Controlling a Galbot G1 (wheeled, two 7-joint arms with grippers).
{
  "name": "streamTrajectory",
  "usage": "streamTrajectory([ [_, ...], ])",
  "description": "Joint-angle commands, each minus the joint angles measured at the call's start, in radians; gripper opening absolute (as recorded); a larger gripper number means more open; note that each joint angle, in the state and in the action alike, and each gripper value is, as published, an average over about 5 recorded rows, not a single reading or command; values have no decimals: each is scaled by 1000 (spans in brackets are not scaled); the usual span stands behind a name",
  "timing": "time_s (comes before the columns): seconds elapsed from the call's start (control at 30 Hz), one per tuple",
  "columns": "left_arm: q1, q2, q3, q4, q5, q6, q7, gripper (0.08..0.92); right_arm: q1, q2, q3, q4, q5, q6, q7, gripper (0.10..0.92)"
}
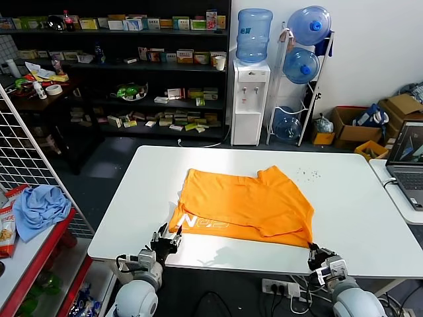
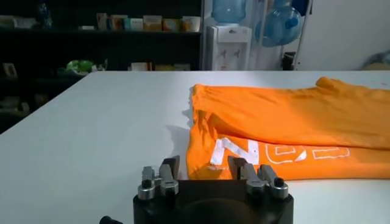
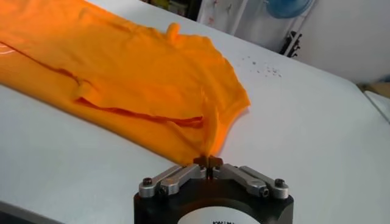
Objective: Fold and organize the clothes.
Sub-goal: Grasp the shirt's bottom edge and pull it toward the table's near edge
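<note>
The clothes, one bright orange T-shirt [image 1: 244, 201] with white lettering, lie folded on the white table [image 1: 350, 218]. The lettering faces the table's near left. My left gripper [image 1: 168, 239] stands open at the shirt's near left corner, its fingers [image 2: 172, 164] on either side of the fabric edge and nothing pinched between them. From the left wrist the shirt [image 2: 292, 122] lies flat just ahead of that gripper [image 2: 204, 165]. My right gripper [image 1: 316, 254] is at the near right corner. In the right wrist view it [image 3: 208, 161] is shut on a peak of the orange fabric [image 3: 122, 79].
A laptop [image 1: 410, 158] sits on a second table at the right. A red shelf with a light blue cloth [image 1: 41, 208] and a wire rack stand at the left. Behind the table are a water dispenser [image 1: 250, 99], bottle rack and stocked shelves.
</note>
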Motion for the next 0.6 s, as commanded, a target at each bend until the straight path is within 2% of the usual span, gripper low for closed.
streamTrajectory([
  [0.03, -37, -5, 0, 71, -2, -4, 2, 631, -4, -6, -1, 8, 2, -1, -1, 129],
  [0.13, -28, 4, -1, 57, -5, -4, 1, 567, -5, -7, -1, 10, 3, 0, -2, 129],
  [0.6, 58, 39, -1, -63, -16, 17, -15, 160, -37, -51, 3, 50, 3, 1, -4, 129],
])
